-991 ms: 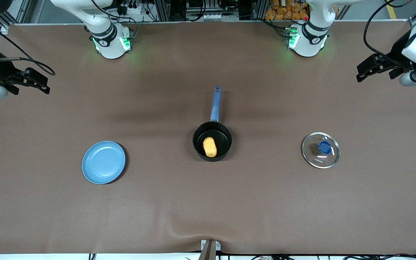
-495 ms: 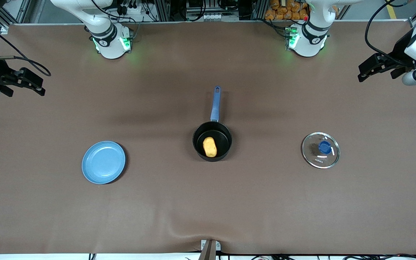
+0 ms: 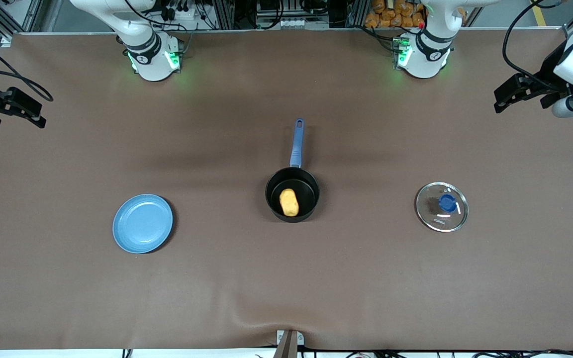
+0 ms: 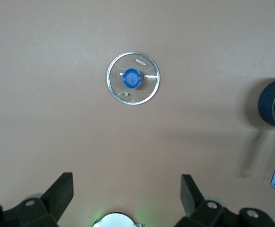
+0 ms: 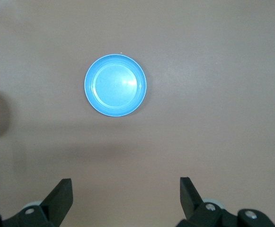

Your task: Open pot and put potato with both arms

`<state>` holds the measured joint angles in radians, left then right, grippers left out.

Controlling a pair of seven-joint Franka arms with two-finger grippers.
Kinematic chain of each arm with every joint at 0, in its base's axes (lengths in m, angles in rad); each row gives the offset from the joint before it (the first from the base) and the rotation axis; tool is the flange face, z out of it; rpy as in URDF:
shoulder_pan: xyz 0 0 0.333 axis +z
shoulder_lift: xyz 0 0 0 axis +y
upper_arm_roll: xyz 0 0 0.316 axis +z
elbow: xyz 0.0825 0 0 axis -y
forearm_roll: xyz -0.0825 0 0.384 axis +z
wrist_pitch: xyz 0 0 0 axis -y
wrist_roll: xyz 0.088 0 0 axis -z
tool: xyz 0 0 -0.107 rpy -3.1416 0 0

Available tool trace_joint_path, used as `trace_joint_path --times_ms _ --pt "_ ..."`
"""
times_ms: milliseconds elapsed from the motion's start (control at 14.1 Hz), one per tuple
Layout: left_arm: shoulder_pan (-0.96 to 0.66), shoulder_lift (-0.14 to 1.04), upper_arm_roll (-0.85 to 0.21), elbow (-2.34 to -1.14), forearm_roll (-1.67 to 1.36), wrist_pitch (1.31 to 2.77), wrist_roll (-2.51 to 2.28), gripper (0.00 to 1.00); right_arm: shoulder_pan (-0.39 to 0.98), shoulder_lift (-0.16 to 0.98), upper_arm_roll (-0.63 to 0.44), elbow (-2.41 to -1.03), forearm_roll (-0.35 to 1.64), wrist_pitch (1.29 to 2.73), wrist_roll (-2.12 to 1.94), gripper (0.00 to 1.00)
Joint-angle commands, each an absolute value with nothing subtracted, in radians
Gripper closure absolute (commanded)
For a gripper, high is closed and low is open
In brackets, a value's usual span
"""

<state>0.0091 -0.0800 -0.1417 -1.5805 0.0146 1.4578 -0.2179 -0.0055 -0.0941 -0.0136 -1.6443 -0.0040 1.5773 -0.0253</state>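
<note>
1. Yellow-orange oval potato (image 3: 289,202) lies inside the small round black saucepan (image 3: 292,194), mid-table, uncovered.
2. Clear glass lid (image 3: 441,207) rests toward the left arm's end.
3. Left gripper (image 3: 508,93) and right gripper (image 3: 18,107), jaws wide apart, empty, hang at the table ends.

Matt brown table cover (image 3: 286,278) — clear glass lid (image 3: 441,207), glossy plate (image 3: 143,223), matt black pot (image 3: 292,194)

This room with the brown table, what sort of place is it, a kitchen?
Probably a robotics lab, not a kitchen. Two white arms are bolted to the table, each with an open black pincer, the left pincer and the right pincer. Cables and metal racks line the edge. The pot holds one potato.
</note>
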Motion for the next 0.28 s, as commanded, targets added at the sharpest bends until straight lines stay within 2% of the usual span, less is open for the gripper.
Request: trace_joint_path --times_ms 0,212 --pt "0.014 -0.08 -0.144 -1.566 0.038 1.454 -0.206 0.0 -0.011 -0.08 -0.003 -1.625 0.0 1.56 -0.034 0.0" --pt "0.02 -0.08 -0.144 -1.566 0.037 1.454 -0.173 0.0 -0.005 -0.08 -0.003 -1.623 -0.003 1.563 -0.034 0.0"
